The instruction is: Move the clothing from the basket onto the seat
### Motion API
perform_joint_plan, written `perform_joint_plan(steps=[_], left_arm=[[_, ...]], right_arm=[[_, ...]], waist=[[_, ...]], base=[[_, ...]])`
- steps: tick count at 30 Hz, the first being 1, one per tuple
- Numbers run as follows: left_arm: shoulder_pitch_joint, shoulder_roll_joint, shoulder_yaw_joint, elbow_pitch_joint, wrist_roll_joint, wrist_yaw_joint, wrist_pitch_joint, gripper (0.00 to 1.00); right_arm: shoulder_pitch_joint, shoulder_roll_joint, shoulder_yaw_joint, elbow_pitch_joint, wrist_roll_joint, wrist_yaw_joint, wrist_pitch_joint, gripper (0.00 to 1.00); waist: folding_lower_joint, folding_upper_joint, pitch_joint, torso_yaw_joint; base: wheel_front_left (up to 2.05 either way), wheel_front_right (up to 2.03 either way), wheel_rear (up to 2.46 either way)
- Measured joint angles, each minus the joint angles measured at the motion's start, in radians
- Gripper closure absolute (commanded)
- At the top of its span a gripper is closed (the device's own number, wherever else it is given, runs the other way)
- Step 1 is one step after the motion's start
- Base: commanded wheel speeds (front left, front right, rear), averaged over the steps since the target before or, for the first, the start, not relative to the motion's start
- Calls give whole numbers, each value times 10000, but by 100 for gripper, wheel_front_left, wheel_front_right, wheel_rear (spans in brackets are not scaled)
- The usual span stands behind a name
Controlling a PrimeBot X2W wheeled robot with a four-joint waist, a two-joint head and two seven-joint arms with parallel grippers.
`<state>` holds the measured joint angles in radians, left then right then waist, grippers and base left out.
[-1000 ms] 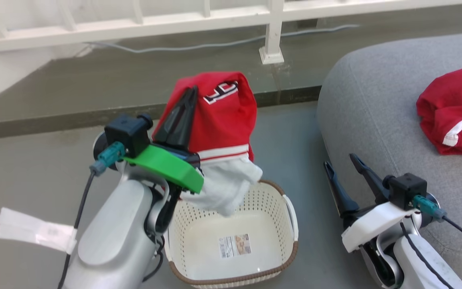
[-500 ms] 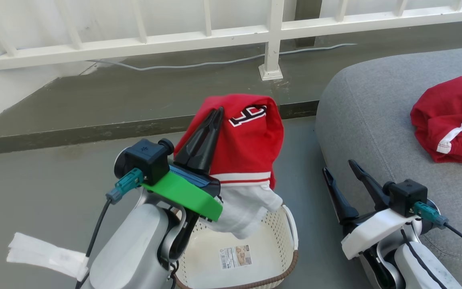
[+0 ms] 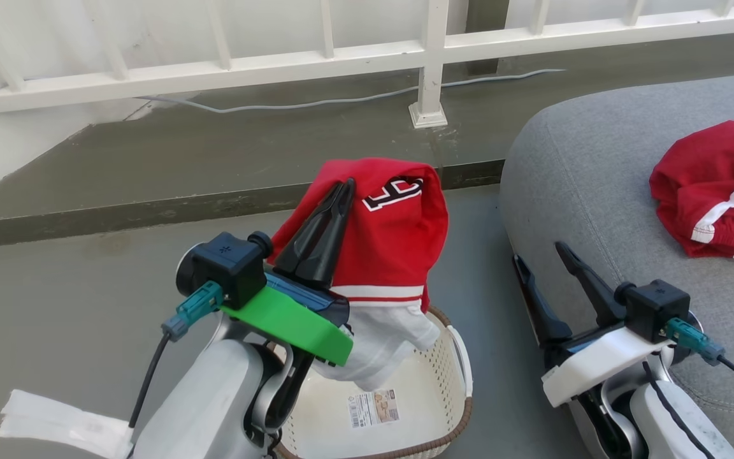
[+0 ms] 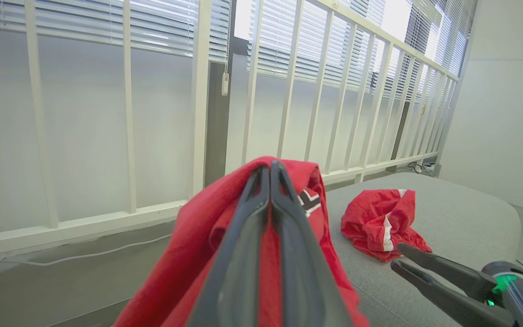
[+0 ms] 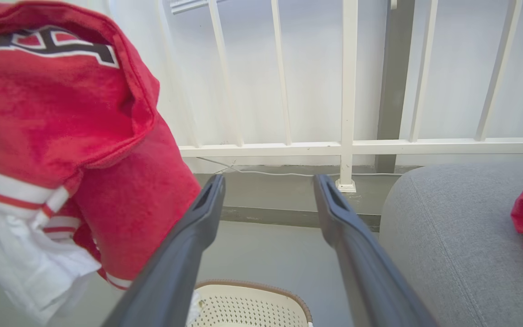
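The left hand [image 3: 343, 186] has its two dark fingers pressed together on a fold of a red garment [image 3: 392, 242]. The cloth drapes from the fingertips down the hand's right side, and its white trim band and white lining hang below the wrist into the mouth of the basket [image 3: 464, 357]. The basket stands on the grey floor [image 3: 74, 306] directly under this hand, with a printed label [image 3: 373, 408] on its bottom. The right hand [image 3: 538, 253] is spread wide and holds nothing, poised between the basket and the near edge of the seat [image 3: 583, 178]. A second red garment [image 3: 711, 185] lies crumpled on the seat, beyond and to the right of that hand. Past both hands a raised step carries a white railing [image 3: 427, 57], with a cable [image 3: 316, 102] running along its foot.
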<state>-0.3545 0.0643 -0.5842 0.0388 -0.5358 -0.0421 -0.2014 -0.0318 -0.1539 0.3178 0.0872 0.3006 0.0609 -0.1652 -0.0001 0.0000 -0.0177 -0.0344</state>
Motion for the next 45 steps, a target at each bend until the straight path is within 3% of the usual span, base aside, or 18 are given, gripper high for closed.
perform_joint_plan(steps=[9,19,28,37,39,40,45], left_arm=[[169,161,-10,-454,38,132,174,100],[276,182,-63,-865,40,203,387,100],[277,194,-311,-1244,59,255,525,100],[278,190,-552,-1522,111,253,688,100],[278,188,-612,-1563,111,251,690,100],[278,188,-621,-1574,111,251,694,100],[281,188,-640,-1680,111,249,775,100]], right_arm=[[-210,226,259,-1220,90,121,0,0],[-682,569,1885,-2504,422,460,407,0],[-681,569,3039,-1981,571,533,966,0],[-1251,564,3133,-1216,548,535,1043,0],[-1327,568,3135,-1076,535,535,1026,84],[-1348,571,3139,-1024,537,535,995,100],[-1516,594,3235,-761,581,564,897,100]], waist=[[0,0,7,-27],[0,0,3,22],[0,0,19,125],[0,0,64,200],[1,0,73,209],[1,0,76,215],[1,0,83,245]], base=[[0,0,0],[0,0,0],[0,0,0],[0,0,0],[0,0,0],[0,0,0],[0,0,0]])
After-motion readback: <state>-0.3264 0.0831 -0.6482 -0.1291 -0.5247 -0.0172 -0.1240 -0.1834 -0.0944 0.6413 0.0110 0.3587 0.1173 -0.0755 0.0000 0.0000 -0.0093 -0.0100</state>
